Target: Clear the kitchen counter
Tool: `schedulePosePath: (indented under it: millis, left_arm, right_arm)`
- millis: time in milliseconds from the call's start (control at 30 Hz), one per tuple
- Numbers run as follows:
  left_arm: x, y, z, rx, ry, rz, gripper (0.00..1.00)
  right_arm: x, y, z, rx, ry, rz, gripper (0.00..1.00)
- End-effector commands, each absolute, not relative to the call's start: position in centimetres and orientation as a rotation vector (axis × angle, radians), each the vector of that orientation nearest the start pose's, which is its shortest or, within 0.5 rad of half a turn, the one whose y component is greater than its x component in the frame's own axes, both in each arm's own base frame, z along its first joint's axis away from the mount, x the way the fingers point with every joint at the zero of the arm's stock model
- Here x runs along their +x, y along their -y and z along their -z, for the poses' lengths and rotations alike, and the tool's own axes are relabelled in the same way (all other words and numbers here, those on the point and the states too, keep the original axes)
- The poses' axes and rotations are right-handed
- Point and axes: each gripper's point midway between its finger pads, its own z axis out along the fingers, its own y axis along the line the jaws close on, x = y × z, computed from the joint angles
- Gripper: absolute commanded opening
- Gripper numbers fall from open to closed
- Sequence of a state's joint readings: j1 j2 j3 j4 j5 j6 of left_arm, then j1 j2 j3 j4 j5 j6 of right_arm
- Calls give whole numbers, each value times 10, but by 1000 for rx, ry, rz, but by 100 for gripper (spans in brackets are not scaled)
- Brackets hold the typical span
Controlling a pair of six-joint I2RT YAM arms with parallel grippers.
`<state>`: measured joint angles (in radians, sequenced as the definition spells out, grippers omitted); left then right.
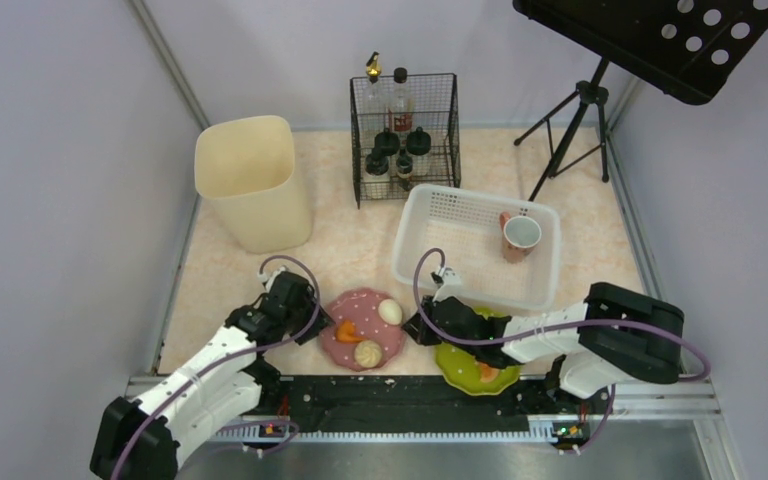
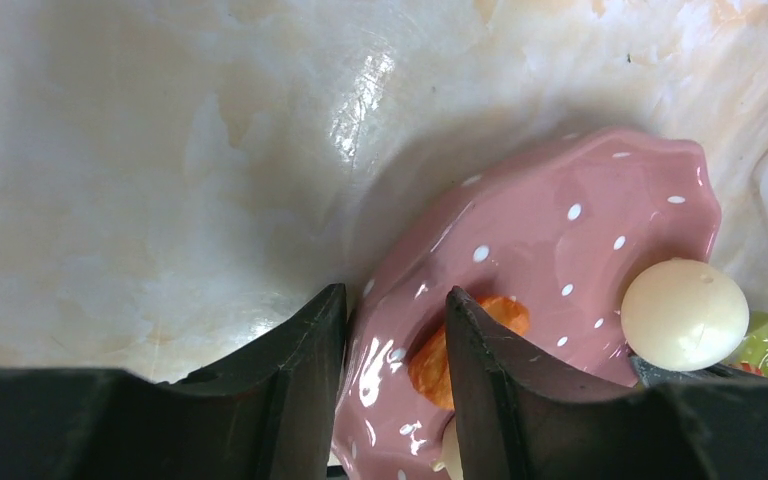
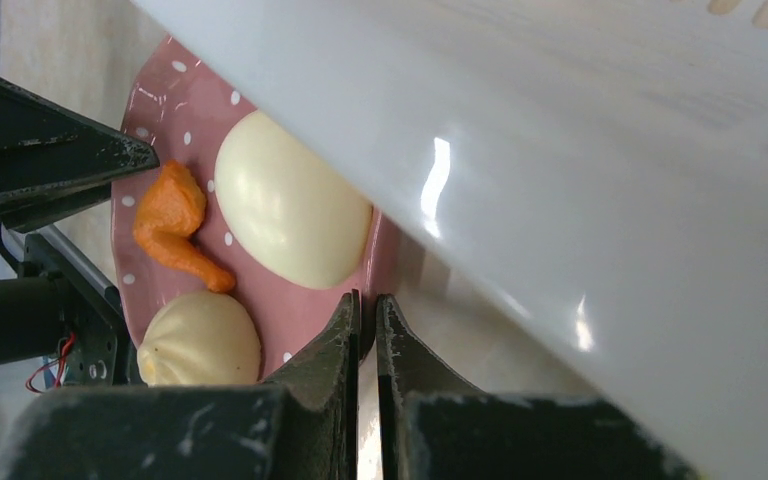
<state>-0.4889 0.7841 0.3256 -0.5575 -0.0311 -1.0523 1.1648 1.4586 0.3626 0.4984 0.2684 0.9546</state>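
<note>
Top external view had the kitchen counter (image 1: 355,245) spread across the middle of the frame, marbled beige-pink. Low and centre lay the pink plate (image 1: 358,308), flat on the counter, carrying an egg (image 1: 390,312), an orange scrap (image 1: 348,332) and a bun (image 1: 368,353). And both arms were at it! The left gripper (image 1: 316,322) sat at the plate's left rim and the right gripper (image 1: 416,328) at its right rim, the plate squarely between them.

Left wrist view: the left gripper (image 2: 395,300) stood astride the rim of the pink plate (image 2: 560,230), one finger outside it, the other over the dotted face beside the scrap. Biting, or only straddling? Only straddling; the jaws still stood open.

Right wrist view: the right gripper (image 3: 367,300) had its jaws pressed together on the plate's edge.

The plate was near round, so no long axis mattered; the rim was the handle, and the right arm already had hold of it. The cream bin (image 1: 250,180) waited upper left, the white basket (image 1: 406,240) upper right. Any lift would want the plate level, or that egg could roll.
</note>
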Motion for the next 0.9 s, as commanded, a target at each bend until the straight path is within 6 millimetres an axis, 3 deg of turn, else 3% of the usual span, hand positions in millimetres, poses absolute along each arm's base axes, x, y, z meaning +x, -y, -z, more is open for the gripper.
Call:
schedulePosePath:
  millis: [0,500,867]
  left_arm:
    - [143,116,-9,-754,-2666,446,46]
    - [131,135,-1,-606,-2725,609,45]
    - [118,143,13,-473,-2785,689,54]
  right_arm:
    - [115,-229,55,-163,-2580,-491,0]
    - [104,-215,67,-131,-2632,-471,0]
    - [97,-205,71,-95,-2656,-473,0]
